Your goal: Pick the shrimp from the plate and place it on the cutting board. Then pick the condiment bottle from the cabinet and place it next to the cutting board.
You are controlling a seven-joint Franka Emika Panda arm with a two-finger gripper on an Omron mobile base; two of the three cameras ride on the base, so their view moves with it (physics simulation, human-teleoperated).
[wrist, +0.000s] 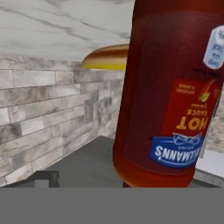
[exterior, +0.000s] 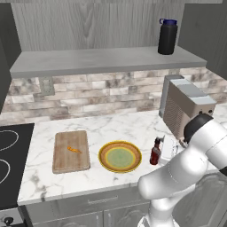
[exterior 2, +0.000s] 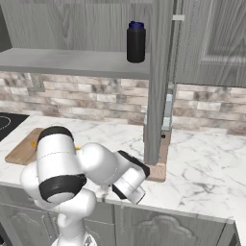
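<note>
The shrimp (exterior: 74,150) lies on the cutting board (exterior: 71,159), left of the plate (exterior: 119,167). The dark red condiment bottle (exterior: 155,151) stands upright on the marble worktop just right of the plate, away from the board. My gripper (exterior: 161,148) sits low at the bottle's right side, right against it; its fingers are not distinct. In the hand view the bottle (wrist: 170,87) looms very close with its hot sauce label upside down, and the plate's yellow rim (wrist: 105,59) shows behind it. The cabinet shelf (exterior: 102,60) runs above.
A black bottle with a blue lid (exterior: 167,37) stands on the shelf's right end. A boxy metal appliance (exterior: 188,106) sits against the brick wall right of my arm. A black stove top (exterior: 9,164) borders the worktop on the left.
</note>
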